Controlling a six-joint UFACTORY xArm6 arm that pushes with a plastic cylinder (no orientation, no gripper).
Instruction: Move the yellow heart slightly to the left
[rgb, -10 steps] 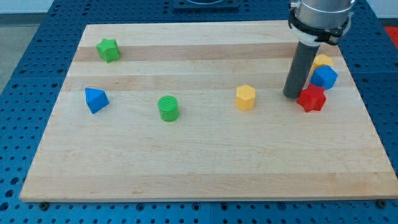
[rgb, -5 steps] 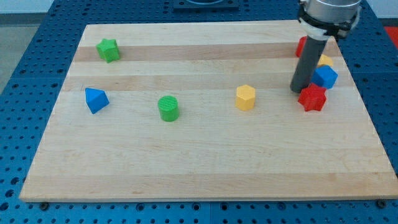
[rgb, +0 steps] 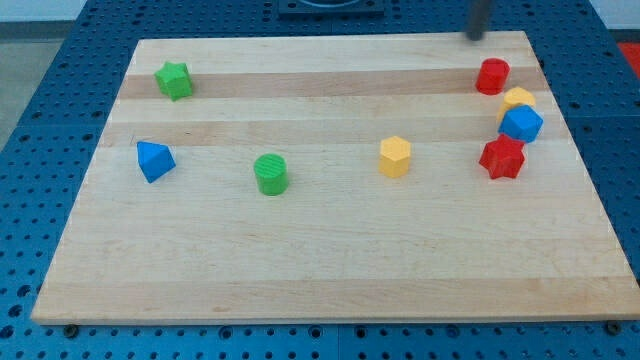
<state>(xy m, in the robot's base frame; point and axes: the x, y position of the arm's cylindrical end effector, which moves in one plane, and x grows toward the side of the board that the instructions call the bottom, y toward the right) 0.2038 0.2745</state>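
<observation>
Peeking behind blue block (rgb: 521, 124), yellow heart (rgb: 518, 97); orientation unclear.

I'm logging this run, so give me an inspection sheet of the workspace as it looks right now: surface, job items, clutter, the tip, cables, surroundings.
Surface: wooden board, flat, on a blue perforated table.
Job's things: yellow heart near the view's right edge, partly hidden behind the blue block, apparently touching it.
Clutter: red cylinder above the heart; red star below the blue block; yellow hexagonal block mid-board; green cylinder; blue triangular block; green star.
Grippers: none fitted; my tip shows blurred at the view's top, above the red cylinder, apart from every block.
Cables: nothing seen.
Surroundings: dark fixture at top centre.
</observation>
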